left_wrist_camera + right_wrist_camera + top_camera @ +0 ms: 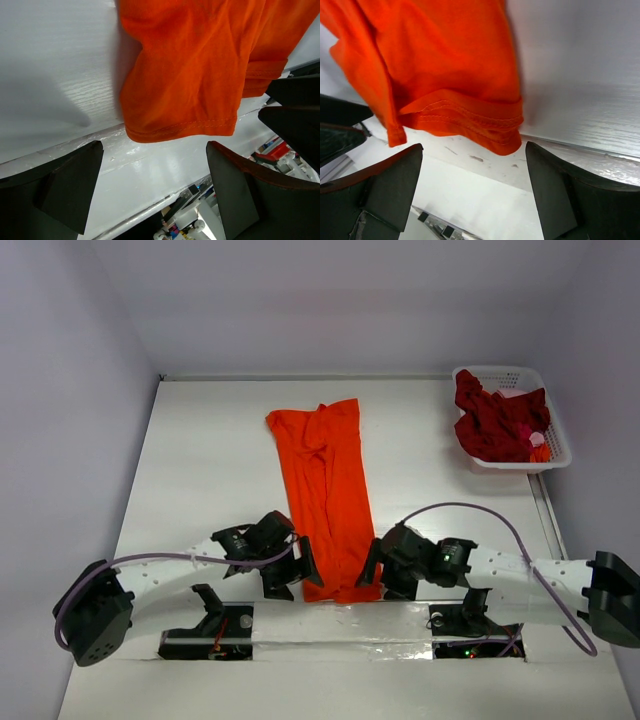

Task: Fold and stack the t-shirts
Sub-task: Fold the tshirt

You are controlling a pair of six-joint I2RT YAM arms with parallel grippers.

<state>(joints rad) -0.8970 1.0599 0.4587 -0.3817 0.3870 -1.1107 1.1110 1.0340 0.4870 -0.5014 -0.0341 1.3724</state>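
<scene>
Your left gripper stands with its jaws wide and nothing between them. The two dark fingers frame the near hem of the orange t-shirt without touching it. Your right gripper is the same, spread wide and empty. Its fingers sit on either side of the stitched hem of the orange cloth, just short of it.

From above, you have the left gripper and the right gripper flanking the near end of the orange t-shirt, one on each side. The shirt lies folded into a long narrow strip on the white table. It runs from its wider, rumpled far end to its hem close to the table's near edge.

The dark red t-shirt is bunched up in the white lattice basket at the far right corner, well apart from both arms. Small bits of pink and orange show at its right side, but you cannot tell what they are.
</scene>
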